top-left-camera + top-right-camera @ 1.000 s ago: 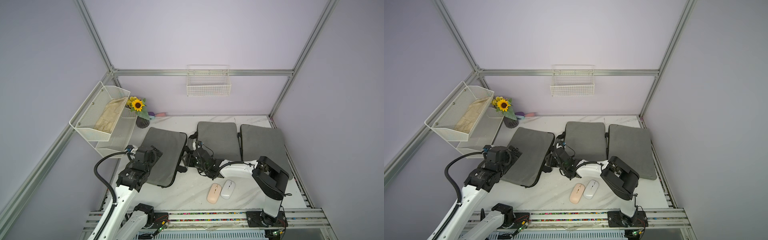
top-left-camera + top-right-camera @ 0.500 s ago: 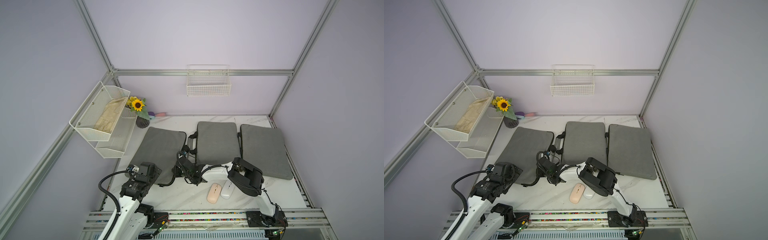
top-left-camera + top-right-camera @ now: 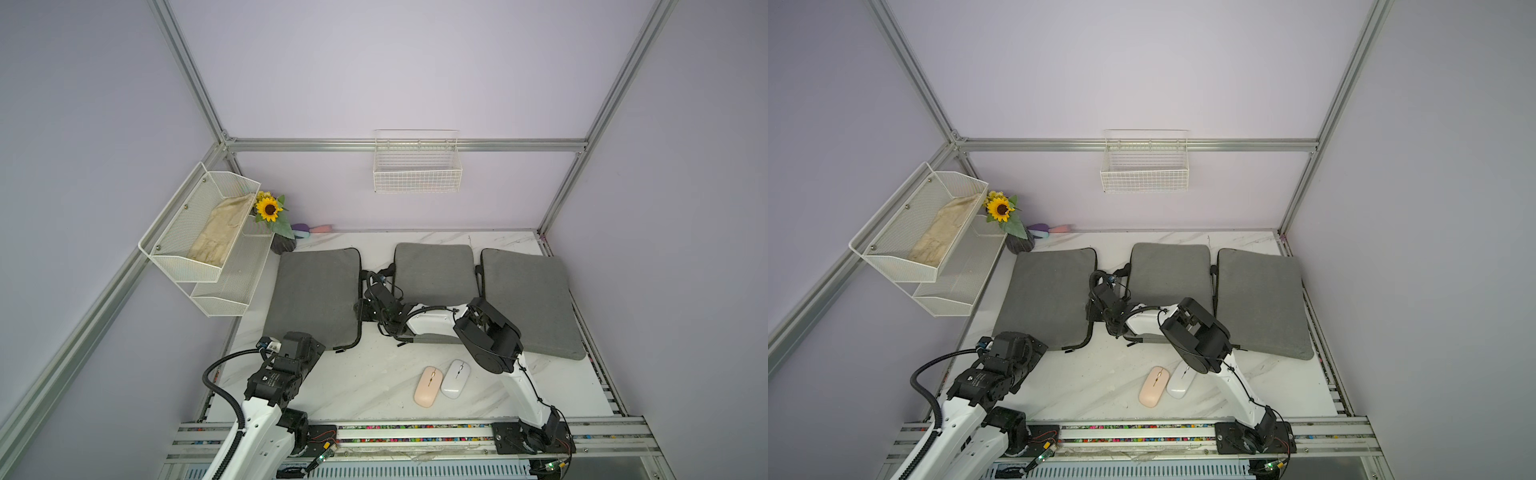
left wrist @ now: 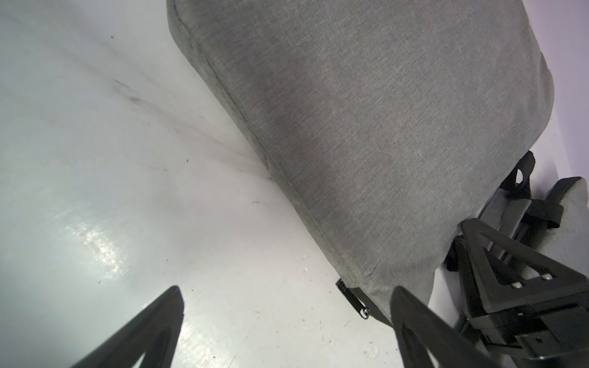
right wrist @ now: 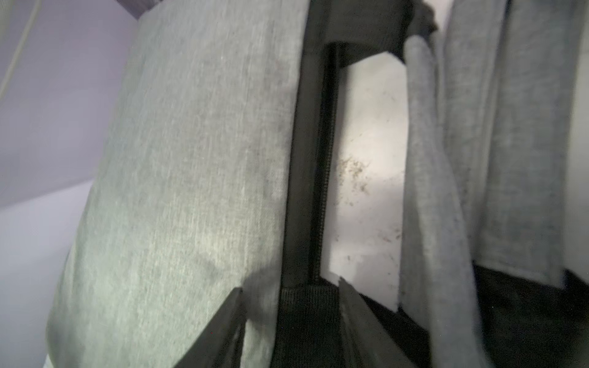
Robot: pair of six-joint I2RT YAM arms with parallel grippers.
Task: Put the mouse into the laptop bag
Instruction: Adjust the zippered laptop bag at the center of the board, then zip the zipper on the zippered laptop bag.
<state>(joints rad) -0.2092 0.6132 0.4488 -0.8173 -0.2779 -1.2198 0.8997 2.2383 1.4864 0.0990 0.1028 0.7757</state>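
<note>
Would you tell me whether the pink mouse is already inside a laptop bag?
Out: the pink mouse lies in the open on the tabletop, beside the white mouse.

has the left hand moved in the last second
Yes. In a top view the left hand has drawn back toward the front rail: it was over the left laptop bag, now it hangs at the bag's near corner.

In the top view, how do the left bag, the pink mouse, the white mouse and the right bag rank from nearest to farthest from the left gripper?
1. Left bag, its front corner just beside the left gripper.
2. Pink mouse, front middle of the table.
3. White mouse, just beyond the pink one.
4. Right bag, at the far right.
</note>
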